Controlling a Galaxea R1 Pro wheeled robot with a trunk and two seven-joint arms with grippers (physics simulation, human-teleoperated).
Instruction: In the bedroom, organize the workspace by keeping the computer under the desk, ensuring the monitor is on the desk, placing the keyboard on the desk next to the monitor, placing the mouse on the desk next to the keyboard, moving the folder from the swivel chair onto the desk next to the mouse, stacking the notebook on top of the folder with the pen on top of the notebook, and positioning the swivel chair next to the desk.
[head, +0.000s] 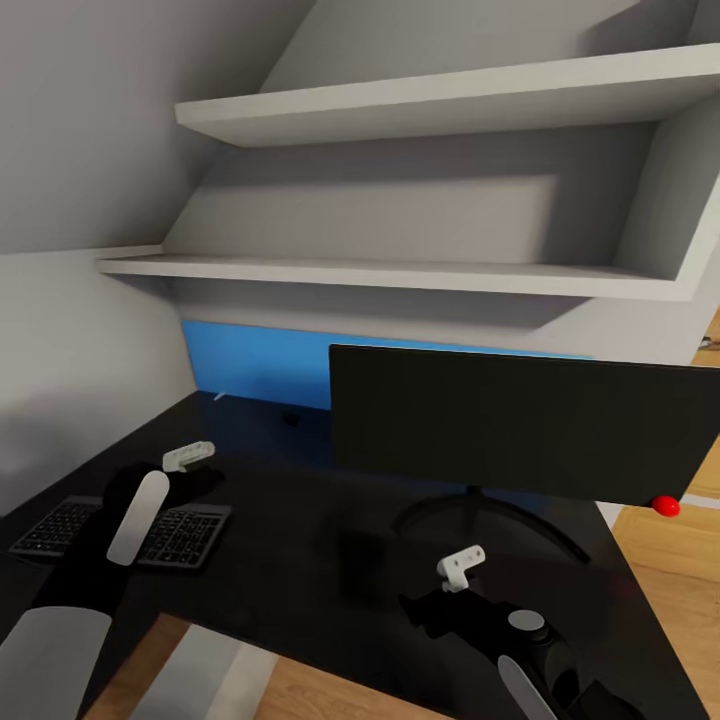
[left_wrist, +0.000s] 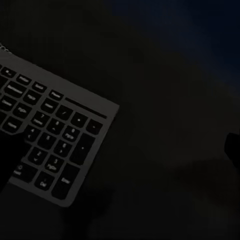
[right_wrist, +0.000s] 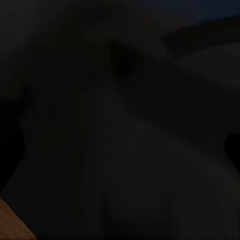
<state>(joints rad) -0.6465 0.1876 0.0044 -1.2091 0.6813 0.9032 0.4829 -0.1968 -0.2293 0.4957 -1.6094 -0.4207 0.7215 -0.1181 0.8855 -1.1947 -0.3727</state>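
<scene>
From where I stand, the glossy black desk (head: 330, 560) fills the corner under two grey shelves, and the monitor (head: 520, 425) is upright on it, its wide screen running roughly along the blue panel (head: 255, 362) on the back wall, face toward the robot, red dot at the lower right corner. Its curved base (head: 490, 520) sits on the desktop behind the right arm.

The keyboard (head: 125, 530) lies flat near the desk's left front edge, well apart from the monitor. Its long axis runs left to right, slightly skewed, with the number-pad end toward the monitor; the left wrist view shows that end (left_wrist: 55, 150) close beneath the camera.

The step in hand looks like bringing the keyboard next to the monitor. A good way would be to slide it along its length toward the screen base, keeping it flat and square to the desk edge (no need to lift it high).

The left gripper (head: 170, 478) hovers just above the keyboard's right portion; the right gripper (head: 440, 600) hangs low over the desk's front. Whether either pair of jaws is apart or together, I cannot tell.
</scene>
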